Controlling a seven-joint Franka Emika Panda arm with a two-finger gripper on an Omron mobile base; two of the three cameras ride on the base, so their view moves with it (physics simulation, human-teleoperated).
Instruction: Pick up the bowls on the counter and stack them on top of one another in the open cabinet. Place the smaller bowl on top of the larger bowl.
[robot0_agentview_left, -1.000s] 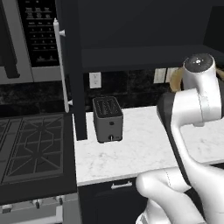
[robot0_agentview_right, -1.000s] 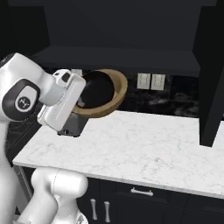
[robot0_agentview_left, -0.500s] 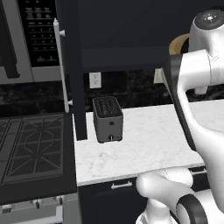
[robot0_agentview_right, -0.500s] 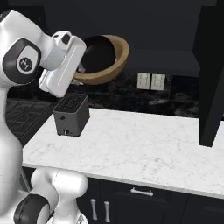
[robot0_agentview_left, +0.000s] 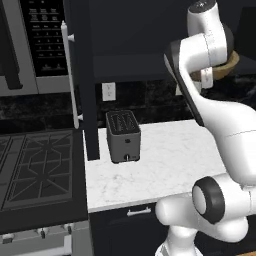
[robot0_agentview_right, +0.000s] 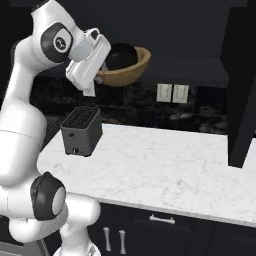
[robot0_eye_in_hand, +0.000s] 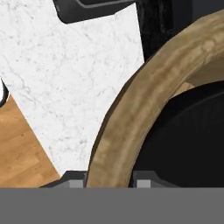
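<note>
Tan bowl: the tan-brown bowl is held up in the air, high above the counter and in front of the dark opening of the cabinet; its rim is seen close up in the hand view as a thick wooden band curving from the bottom to the upper right.
Black bowl: the glossy black bowl is seen sitting inside the tan one, its dark round body rising above the tan rim; in the hand view it is shown as a black mass within the wooden rim.
Gripper: the gripper is closed on the rim of the tan bowl, one dark tip being seen on each side of the wooden wall at the bottom of the hand view; the stack is thereby carried.
Arm: the white arm is raised high, with the hand at shelf height and the bowl partly hidden behind it in the left base view.
Cabinet: the cabinet is open, its dark door with the silver bar handle standing out over the counter.
Counter: the white marble counter lies well below the bowls.
Toaster: a grey toaster is stood on the counter just beside the open door, well apart from the bowls.
Stove: a black gas stove is set to the left of the counter.
</note>
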